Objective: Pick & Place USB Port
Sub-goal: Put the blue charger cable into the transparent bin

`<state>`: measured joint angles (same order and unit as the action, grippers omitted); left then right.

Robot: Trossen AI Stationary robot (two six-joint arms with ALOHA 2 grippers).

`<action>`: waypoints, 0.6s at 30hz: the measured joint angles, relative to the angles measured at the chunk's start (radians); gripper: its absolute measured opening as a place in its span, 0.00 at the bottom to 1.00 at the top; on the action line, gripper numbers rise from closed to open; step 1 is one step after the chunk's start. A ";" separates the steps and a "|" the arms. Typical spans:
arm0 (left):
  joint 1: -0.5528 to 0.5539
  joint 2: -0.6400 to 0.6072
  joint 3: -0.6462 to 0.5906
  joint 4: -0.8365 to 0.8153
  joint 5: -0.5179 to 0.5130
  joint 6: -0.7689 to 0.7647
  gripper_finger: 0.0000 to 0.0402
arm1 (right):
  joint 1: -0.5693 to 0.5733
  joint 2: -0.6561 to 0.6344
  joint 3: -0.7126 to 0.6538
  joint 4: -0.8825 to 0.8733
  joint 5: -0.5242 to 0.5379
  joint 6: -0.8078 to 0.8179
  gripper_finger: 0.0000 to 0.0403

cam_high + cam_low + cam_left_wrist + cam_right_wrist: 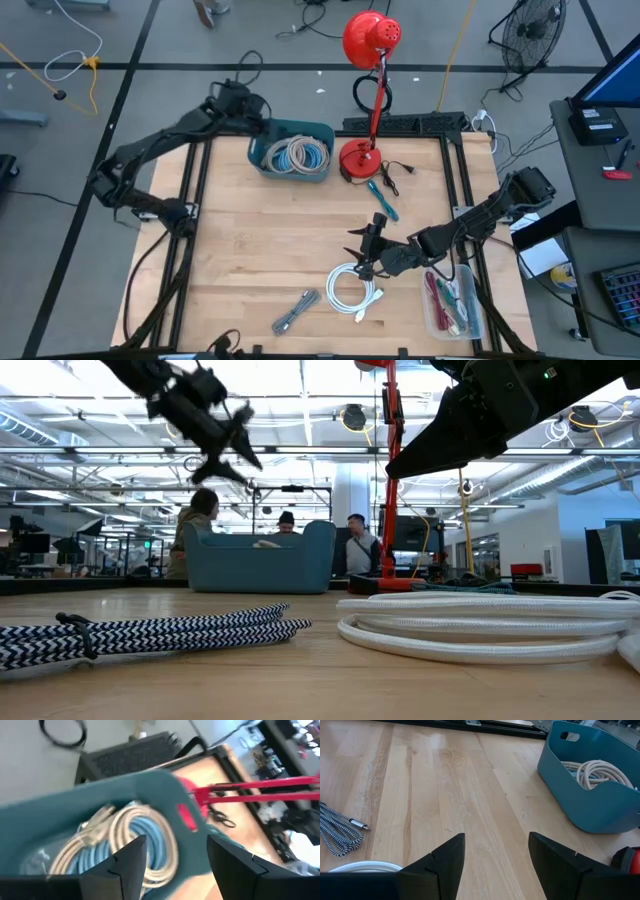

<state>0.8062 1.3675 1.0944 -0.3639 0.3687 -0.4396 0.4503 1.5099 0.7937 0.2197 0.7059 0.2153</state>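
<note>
Hovering spread-fingered above the white cable [355,290], your right claw [366,247] should drop straight onto the coil; the left claw [262,128], also spread, is moving over the bin [292,152].

Overhead, table-level, two wrist views

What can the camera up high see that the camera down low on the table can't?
Only the high view shows the clear tray of small colourful items at the table's right edge, the teal cable by the lamp's base, and the coiled cables lying inside the teal bin.

Only the low view shows people sitting in the room behind the table.

Both show the white cable coil, the braided black-and-white cable, the red lamp, the bin, the left gripper above the bin, and the right gripper above the white coil.
</note>
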 joint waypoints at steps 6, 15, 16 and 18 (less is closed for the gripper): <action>-0.121 -0.127 0.045 -0.104 0.002 0.061 0.52 | 0.000 0.000 0.000 -0.007 0.000 0.000 0.52; -0.600 -0.206 -0.007 -0.269 -0.182 0.058 0.52 | 0.000 0.000 0.000 -0.013 0.000 0.005 0.52; -0.665 -0.206 -0.022 -0.269 -0.222 0.029 0.52 | 0.000 0.000 0.000 -0.014 0.000 0.005 0.52; -0.792 -0.198 -0.053 -0.263 -0.304 -0.032 0.52 | 0.000 0.000 0.000 -0.013 0.000 0.006 0.52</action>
<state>0.0138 1.1693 1.0416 -0.6270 0.0647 -0.4717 0.4503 1.5097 0.7937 0.2066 0.7059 0.2218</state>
